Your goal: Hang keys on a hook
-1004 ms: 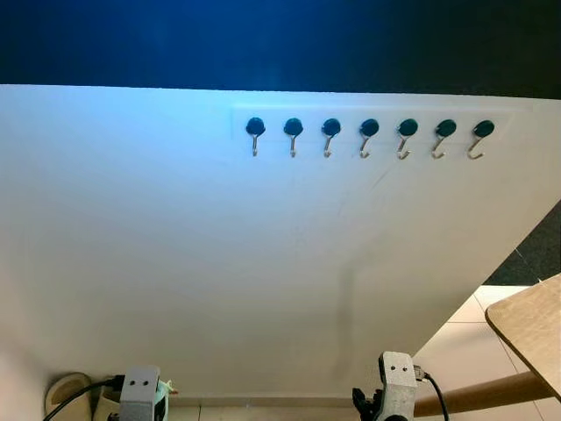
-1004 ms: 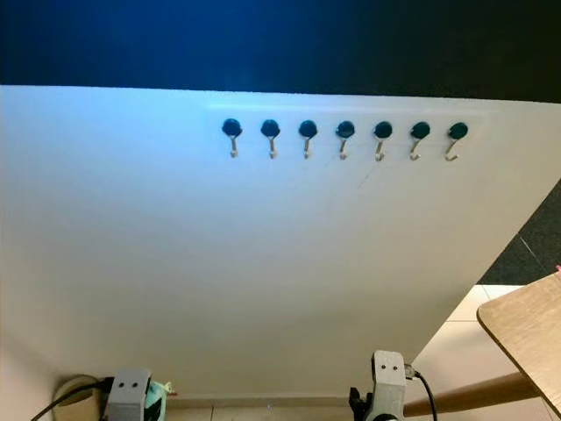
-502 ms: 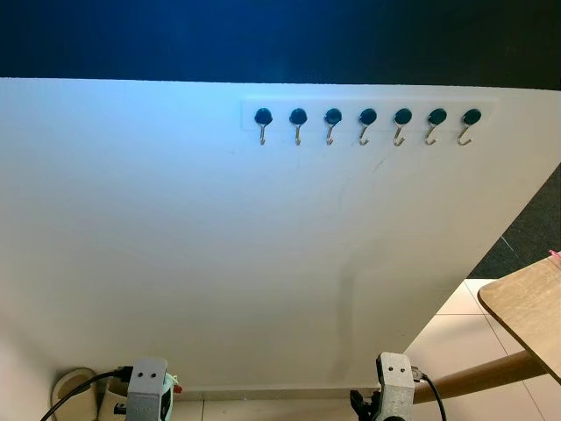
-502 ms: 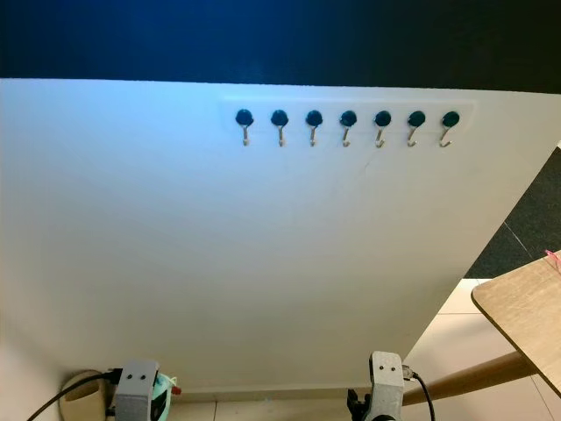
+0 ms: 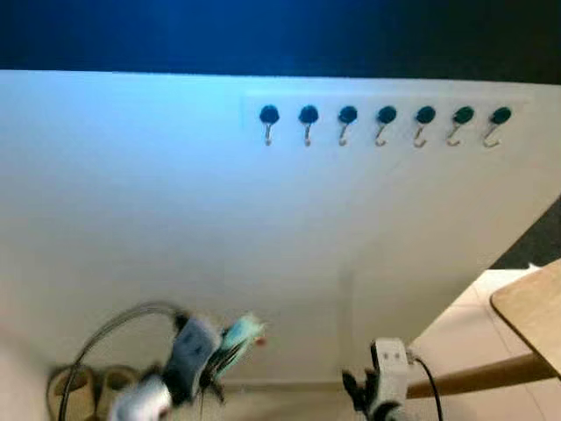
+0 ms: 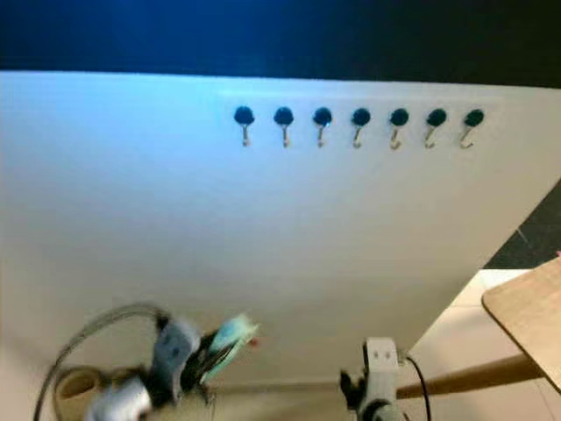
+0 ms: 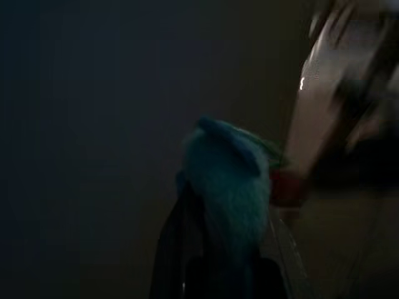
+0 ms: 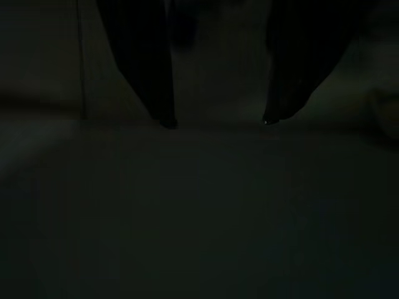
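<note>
The keys [image 5: 237,336], a blurred teal fob with a red bit, sit clenched in the left gripper [image 5: 219,351] at seven o'clock, low against the white wall [image 5: 175,219]. Judged step: carrying them; next, lift toward the row of hooks [image 5: 383,124] at one o'clock. The right gripper [image 8: 218,121] hangs released

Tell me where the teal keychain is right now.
In the left eye view the teal keychain sits low on the left, gripped in the left tool before the white wall, far below the row of hooks.
</note>
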Robot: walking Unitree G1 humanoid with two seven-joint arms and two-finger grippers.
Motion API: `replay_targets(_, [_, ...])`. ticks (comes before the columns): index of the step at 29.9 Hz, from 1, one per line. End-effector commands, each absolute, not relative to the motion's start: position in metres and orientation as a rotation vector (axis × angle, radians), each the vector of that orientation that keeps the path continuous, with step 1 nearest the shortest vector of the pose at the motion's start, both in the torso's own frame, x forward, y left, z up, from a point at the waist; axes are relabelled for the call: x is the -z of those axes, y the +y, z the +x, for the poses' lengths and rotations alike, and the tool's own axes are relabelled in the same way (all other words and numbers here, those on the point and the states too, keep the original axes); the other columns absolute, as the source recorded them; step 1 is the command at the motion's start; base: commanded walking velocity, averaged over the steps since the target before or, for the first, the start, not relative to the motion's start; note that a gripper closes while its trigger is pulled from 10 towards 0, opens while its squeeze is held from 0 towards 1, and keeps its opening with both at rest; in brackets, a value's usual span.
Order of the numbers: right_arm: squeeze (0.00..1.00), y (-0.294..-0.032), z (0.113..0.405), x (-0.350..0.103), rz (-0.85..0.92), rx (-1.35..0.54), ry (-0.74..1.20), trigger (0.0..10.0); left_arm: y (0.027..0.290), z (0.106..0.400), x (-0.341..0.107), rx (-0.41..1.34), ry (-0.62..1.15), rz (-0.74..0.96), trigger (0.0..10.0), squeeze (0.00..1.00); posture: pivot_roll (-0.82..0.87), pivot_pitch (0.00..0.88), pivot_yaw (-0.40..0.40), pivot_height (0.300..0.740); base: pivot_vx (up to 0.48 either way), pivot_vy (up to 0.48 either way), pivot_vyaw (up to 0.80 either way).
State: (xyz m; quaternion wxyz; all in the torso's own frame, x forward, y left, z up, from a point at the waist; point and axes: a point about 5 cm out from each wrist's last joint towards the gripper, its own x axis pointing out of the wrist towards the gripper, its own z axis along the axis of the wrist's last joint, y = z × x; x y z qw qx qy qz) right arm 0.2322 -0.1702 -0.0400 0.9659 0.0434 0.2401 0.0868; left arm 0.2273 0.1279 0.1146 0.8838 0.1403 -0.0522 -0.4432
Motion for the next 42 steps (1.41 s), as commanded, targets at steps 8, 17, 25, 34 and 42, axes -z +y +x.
replay_targets(8, [0.0,-0.157,0.25,0.015,0.109,-0.266,0.299,10.0,0.098,0.25,-0.205,1.058,-0.303,0.512,10.0,0.0,0.06,0.066,-0.033,0.74,0.0,0.0,0.0])
replay_targets(17, [0.0,-0.14,0.264,-0.006,0.148,-0.322,0.159,10.0,0.097,0.254,-0.261,1.017,-0.402,0.551,10.0,0.0,0.06,0.062,-0.026,0.74,0.0,0.0,0.0])
replay_targets(25, [0.0,-0.13,0.262,-0.011,0.169,-0.368,0.127,10.0,0.118,0.247,-0.241,1.067,-0.132,0.642,10.0,0.0,0.06,0.062,-0.024,0.74,0.0,0.0,0.0])
replay_targets(34, [0.0,-0.131,0.256,-0.002,0.165,-0.375,0.184,10.0,0.182,0.222,-0.109,1.022,0.654,0.906,10.0,0.0,0.07,0.07,-0.024,0.74,0.0,0.0,0.0])
replay_targets(42, [0.0,-0.136,0.247,0.016,0.142,-0.363,0.321,10.0,0.222,0.183,0.008,0.678,1.085,0.599,10.0,0.0,0.07,0.075,-0.034,0.74,0.0,0.0,0.0])
